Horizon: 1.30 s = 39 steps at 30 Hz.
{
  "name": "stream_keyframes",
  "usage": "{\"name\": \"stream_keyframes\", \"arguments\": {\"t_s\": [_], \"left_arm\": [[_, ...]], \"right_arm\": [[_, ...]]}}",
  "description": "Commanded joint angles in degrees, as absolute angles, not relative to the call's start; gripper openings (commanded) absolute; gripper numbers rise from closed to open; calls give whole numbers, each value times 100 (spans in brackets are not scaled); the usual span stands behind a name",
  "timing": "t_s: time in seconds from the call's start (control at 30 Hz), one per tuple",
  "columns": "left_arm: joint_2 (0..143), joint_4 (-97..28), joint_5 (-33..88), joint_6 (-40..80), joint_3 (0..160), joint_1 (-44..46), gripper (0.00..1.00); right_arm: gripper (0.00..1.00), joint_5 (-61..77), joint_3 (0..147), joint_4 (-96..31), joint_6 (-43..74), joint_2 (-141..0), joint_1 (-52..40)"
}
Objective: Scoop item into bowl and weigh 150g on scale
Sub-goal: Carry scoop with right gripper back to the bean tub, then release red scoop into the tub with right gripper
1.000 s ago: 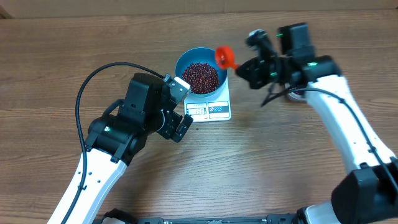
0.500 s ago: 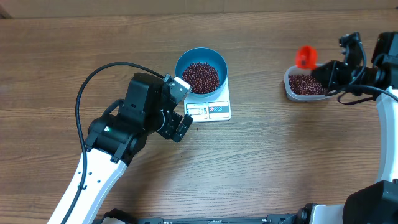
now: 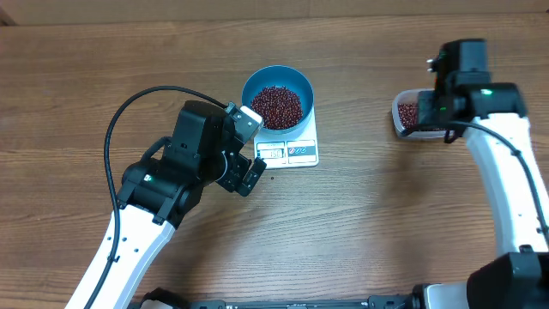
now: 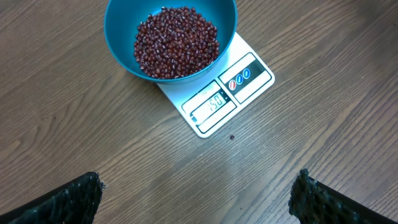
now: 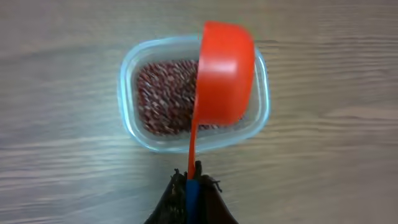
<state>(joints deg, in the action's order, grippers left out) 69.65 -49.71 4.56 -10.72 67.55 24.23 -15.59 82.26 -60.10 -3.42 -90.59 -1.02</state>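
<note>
So, bowl w/ beans atop scale

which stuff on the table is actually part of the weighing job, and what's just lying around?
In the job:
- round bright-blue bowl on the flat white kitchen scale
- dark red-brown beans in it
- clear plastic tub holding more beans
- orange-red plastic scoop, handle held in the right gripper

Lying about:
- one small dark speck, apparently a stray bean, on the wooden table beside the scale
</note>
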Motion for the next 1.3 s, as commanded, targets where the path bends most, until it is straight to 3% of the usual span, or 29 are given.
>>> {"name": "stream_keyframes", "arguments": {"t_s": [0.0,0.3,0.57,0.83,1.1,1.17,1.27], "left_arm": [[6910,-4950,556,-1160,6886,2392,100],[6910,-4950,556,-1160,6886,2392,100],[6910,-4950,556,-1160,6886,2392,99],[6910,-4950,556,-1160,6886,2392,100],[6910,-4950,558,-1160,6886,2392,100],[6910,-4947,556,-1160,6886,2392,100],[6910,-4947,556,-1160,6886,2392,100]], "right_arm": [[4,-2762,8132,-6097,-274,-9249,-331],[4,-2899,8132,-6184,172,-9321,-434],[4,-445,8106,-5774,1393,-9402,261],[4,674,7614,-5153,1870,-9454,1009],[4,1317,7039,-4397,1870,-9454,1175],[26,1310,6976,-4449,1872,-9454,1175],[39,1146,6976,-4622,1876,-9454,1175]]}}
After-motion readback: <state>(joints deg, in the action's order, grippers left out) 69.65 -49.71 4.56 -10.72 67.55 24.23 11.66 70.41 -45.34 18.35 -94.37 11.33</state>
